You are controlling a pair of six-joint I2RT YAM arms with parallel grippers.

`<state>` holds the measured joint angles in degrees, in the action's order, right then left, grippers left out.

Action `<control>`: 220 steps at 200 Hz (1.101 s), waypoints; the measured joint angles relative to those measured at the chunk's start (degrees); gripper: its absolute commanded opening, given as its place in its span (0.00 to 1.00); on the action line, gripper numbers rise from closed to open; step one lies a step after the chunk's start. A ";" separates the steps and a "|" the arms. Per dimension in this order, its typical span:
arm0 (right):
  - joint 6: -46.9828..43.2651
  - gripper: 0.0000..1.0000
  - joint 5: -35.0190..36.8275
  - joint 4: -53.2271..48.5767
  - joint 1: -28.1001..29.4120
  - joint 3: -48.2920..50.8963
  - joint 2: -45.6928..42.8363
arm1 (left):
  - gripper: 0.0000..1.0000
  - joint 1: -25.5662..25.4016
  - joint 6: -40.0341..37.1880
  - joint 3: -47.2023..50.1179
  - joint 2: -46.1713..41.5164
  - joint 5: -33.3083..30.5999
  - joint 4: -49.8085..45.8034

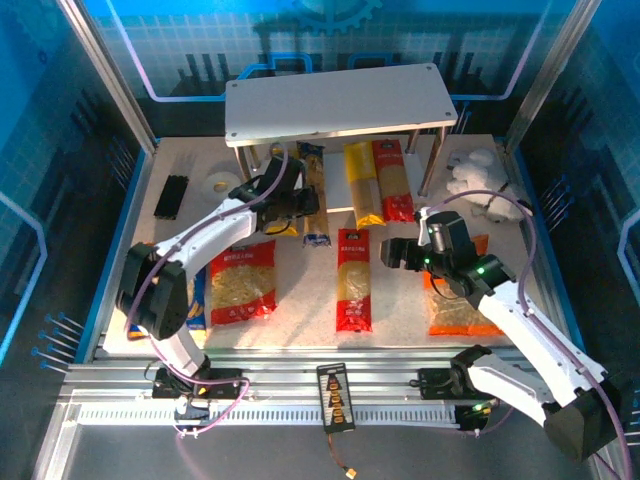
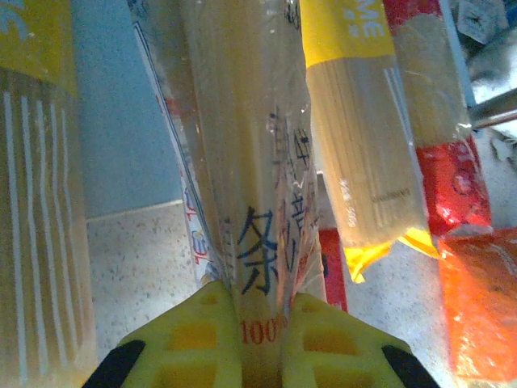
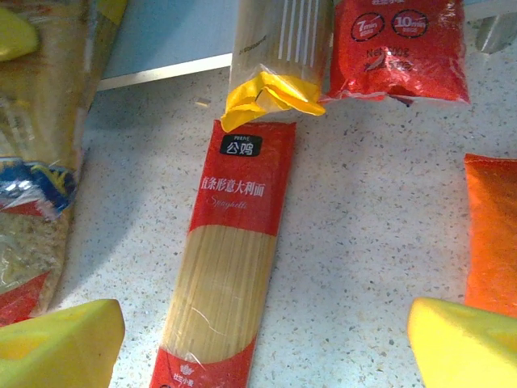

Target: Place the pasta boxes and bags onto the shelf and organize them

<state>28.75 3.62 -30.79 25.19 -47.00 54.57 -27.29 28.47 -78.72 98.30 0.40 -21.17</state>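
- Gripping the middle of the blue-and-yellow pasta pack (image 2: 250, 162), the left tool (image 2: 258, 311) is clenched on it, its yellow fingers (image 2: 202, 339) pinching the clear film from both sides. Holding the middle, I judge, lets the arm slide the long pack in lengthwise under the upper tier
- That pack runs onto the lower board (image 2: 121, 121) of the shelf (image 1: 340, 100) with its near end out over the bench (image 1: 400, 300). Whether it rests there or is raised a little I cannot tell
- It points the same way as its neighbours, so the grasp seems meant to line it up in their row
- Just to its right on the lower board lie a yellow pack (image 1: 362, 185) and a red pack (image 1: 393, 180), side by side, near ends overhanging the edge. A second yellow pack (image 2: 32, 202) lies to its left
- A second red pack (image 3: 230, 267) lies flat on the bench, its far end just beside the yellow pack's crimped end. The right tool (image 3: 266, 327) hovers over it released, fingers wide apart on either side, probably placed to take it next
- The bags wait on the bench: the red bag (image 1: 243, 280) beside the left arm, the orange bag (image 1: 455, 305) by the right arm, the blue-yellow bag (image 1: 195, 300) partly hidden by the left arm
- The top board (image 1: 300, 105) is bare, likely kept for those wide bags
- A tape roll (image 1: 215, 185) and a white cloth (image 1: 475, 175) sit at the far corners of the bench, well apart from the work
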 measured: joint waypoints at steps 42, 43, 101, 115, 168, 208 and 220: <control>-0.02 0.91 0.28 -0.02 0.02 -0.31 0.50 | 0.00 1.99 -0.39 -4.26 6.58 0.13 -0.04; -0.02 0.91 0.31 0.00 0.02 -0.31 0.50 | 0.00 2.03 -0.39 -4.35 6.67 0.13 -0.04; -0.04 0.91 0.42 -0.04 0.04 -0.59 1.95 | 0.00 4.13 -1.16 -11.72 15.39 1.01 -1.22; -0.04 0.91 0.44 -0.04 0.04 -0.90 2.19 | 0.00 4.33 -1.53 -12.90 16.76 1.25 -1.70; -0.24 0.92 0.44 -0.02 0.04 -1.49 3.15 | 0.00 4.52 -3.17 -16.79 18.84 1.33 -4.55; -0.24 0.91 0.42 -0.02 0.04 -1.49 3.80 | 0.09 4.68 -3.58 -18.10 19.47 1.33 -6.12; -0.22 0.91 0.42 0.00 0.09 -1.49 3.80 | 0.13 4.70 -3.58 -18.34 19.63 1.36 -6.45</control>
<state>28.53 4.03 -30.79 25.28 -48.49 58.37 -22.59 24.88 -97.06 117.93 1.76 -27.62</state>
